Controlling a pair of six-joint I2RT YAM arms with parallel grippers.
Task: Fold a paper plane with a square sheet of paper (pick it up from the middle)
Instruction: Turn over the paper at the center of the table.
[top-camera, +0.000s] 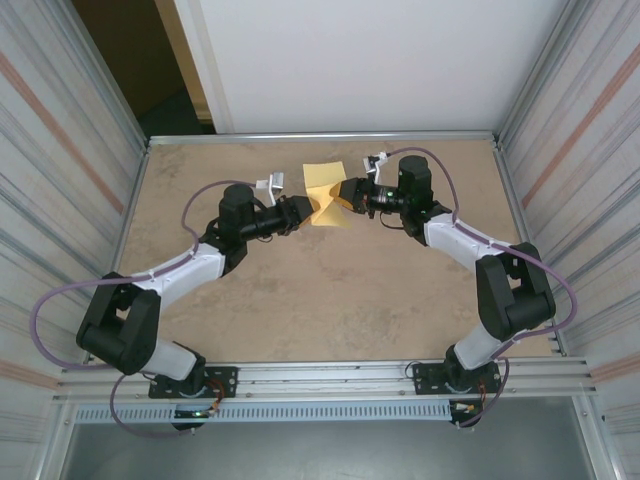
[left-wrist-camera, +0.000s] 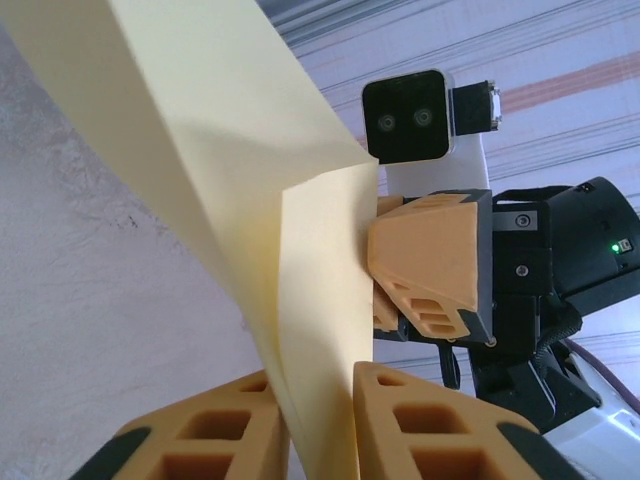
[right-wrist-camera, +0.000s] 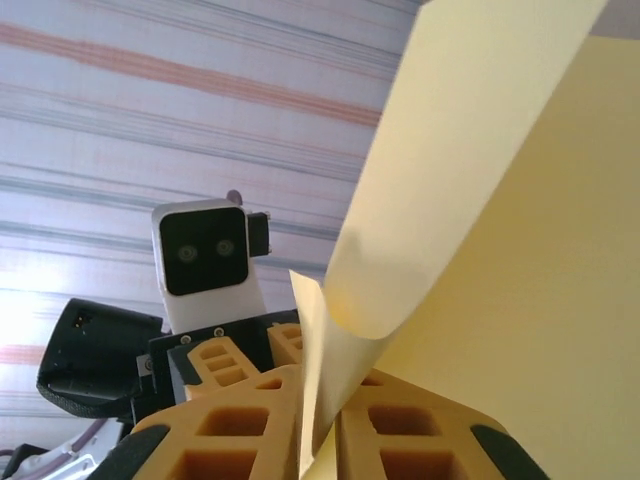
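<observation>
One square sheet of paper (top-camera: 323, 180), yellow and curled, hangs above the table (top-camera: 330, 300), over its far middle. Left gripper (left-wrist-camera: 320, 430) is closing on it. Right gripper (right-wrist-camera: 320, 435) has it between the fingers; whether they pinch cannot be told.

Cropping the square sheet of paper (right-wrist-camera: 520, 250) at the right wrist view's top and right edges; burying its lower part inside the right gripper (right-wrist-camera: 318, 425).
</observation>
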